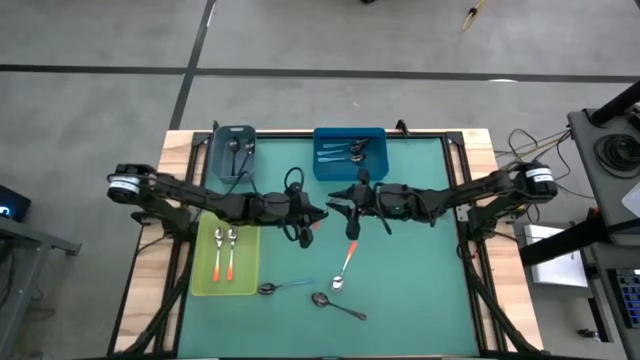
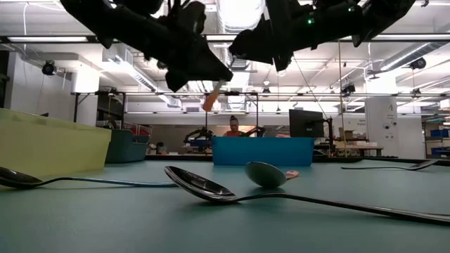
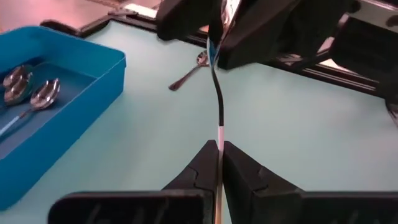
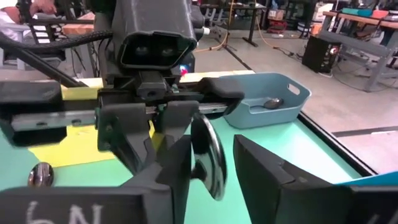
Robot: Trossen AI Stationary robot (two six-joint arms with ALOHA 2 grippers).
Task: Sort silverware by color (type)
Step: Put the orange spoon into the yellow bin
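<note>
Above the table's middle an orange-handled spoon (image 3: 217,93) spans the gap between my two grippers. My left gripper (image 3: 219,155) is shut on its handle. Its shiny bowl (image 4: 208,155) sits between the spread fingers of my open right gripper (image 4: 212,142). The handle's orange end (image 2: 209,100) sticks out below the left fingers. Three loose spoons lie on the mat: an orange-handled one (image 1: 347,262), a light-blue-handled one (image 1: 285,288) and a dark metal one (image 1: 338,306). My left gripper pinches the spoon's handle (image 3: 219,134) between its two fingers, coming from the table's left, nearly level, along the spoon. The spoon is lifted clear of the mat, its bowl end reaching toward the right gripper. My right gripper's fingers flank the bowl; whether one touches it I cannot tell.
A yellow-green tray (image 1: 205,285) at the left holds two orange-handled spoons. A blue tray (image 1: 378,135) at the back holds light-blue-handled spoons. A grey-blue bin (image 1: 218,160) at the back left holds dark spoons. Open mat lies to the right.
</note>
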